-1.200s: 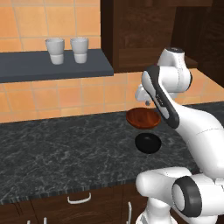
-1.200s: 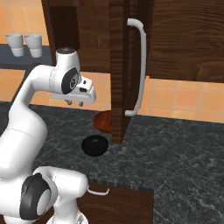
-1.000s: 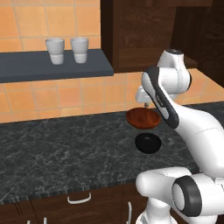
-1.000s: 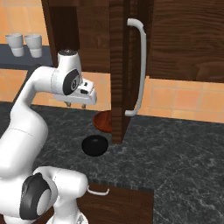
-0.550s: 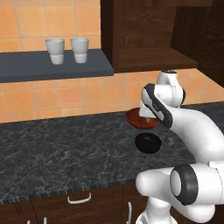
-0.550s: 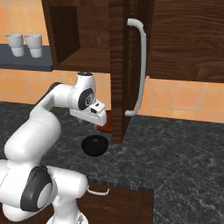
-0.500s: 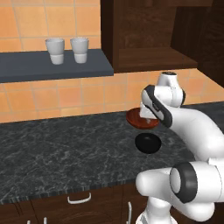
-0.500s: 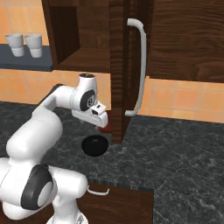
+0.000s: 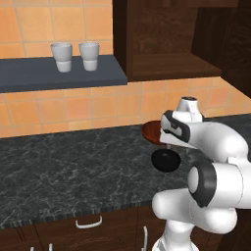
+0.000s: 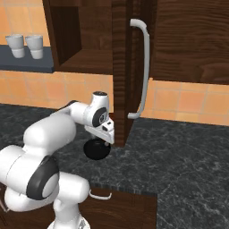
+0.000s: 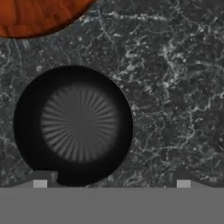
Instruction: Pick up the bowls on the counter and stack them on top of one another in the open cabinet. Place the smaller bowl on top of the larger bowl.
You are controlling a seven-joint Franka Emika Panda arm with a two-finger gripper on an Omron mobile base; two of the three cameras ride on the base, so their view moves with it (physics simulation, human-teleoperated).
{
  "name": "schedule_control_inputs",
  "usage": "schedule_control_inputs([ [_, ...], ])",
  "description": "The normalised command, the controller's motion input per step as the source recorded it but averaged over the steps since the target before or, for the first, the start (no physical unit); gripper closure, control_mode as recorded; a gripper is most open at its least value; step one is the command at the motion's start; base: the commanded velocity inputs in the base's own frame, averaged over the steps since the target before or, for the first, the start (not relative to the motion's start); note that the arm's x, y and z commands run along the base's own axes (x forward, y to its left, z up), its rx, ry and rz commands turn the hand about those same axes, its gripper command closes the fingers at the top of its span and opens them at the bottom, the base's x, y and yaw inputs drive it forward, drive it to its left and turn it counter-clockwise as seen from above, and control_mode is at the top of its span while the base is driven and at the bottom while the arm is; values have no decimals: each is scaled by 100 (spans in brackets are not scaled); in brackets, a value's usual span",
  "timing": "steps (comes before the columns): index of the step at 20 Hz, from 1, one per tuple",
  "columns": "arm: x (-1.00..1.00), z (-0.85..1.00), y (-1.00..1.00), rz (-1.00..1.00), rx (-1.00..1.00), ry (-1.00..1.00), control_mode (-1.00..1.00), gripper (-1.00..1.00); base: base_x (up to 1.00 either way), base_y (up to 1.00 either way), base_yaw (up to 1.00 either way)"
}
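- Hanging low over the counter (image 9: pixel 59 166), the gripper (image 11: pixel 111 181) points straight down. In the hand view its two finger tips (image 11: pixel 40 180) stand far apart and nothing is between them, so it is spread wide and holds nothing.
- In that view the smaller bowl (image 11: pixel 72 124) lies just under the gripper. One finger tip is at the bowl's near rim and the other stands over bare marble beside it. I cannot tell whether the tip touches the rim.
- The black bowl sits upright on the counter, mouth up, with a pattern of fine rays on its bottom. From the left base view it (image 9: pixel 165 160) shows in front of the arm's wrist, and from the right base view it (image 10: pixel 97 149) shows just below the hand.
- The larger bowl (image 9: pixel 153 132) stands on the counter just behind the black one, toward the wall. The two are near each other but apart; a strip of marble shows between them in the hand view, where the brown bowl (image 11: pixel 37 15) fills one corner.
- Behind, an orange tiled wall (image 9: pixel 44 112) rises from the counter.
- Higher up is the cabinet (image 9: pixel 166 66), its door (image 10: pixel 172 40) swung open toward the robot, with a long pale handle (image 10: pixel 142 67). Its wooden shelf board (image 9: pixel 169 64) is bare.
- Left of the cabinet, a blue-grey wall shelf (image 9: pixel 54 78) carries two white cups (image 9: pixel 75 55) side by side.
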Motion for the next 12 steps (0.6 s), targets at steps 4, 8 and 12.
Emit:
schedule_control_inputs([
  [4,1,-62,-1,-2,0,3,-100,-100,0,0,0],
  [8,0,-61,-11,0,4,0,-100,-100,0,0,0],
  [12,1,-34,-9,0,0,0,-100,-100,0,0,0],
])
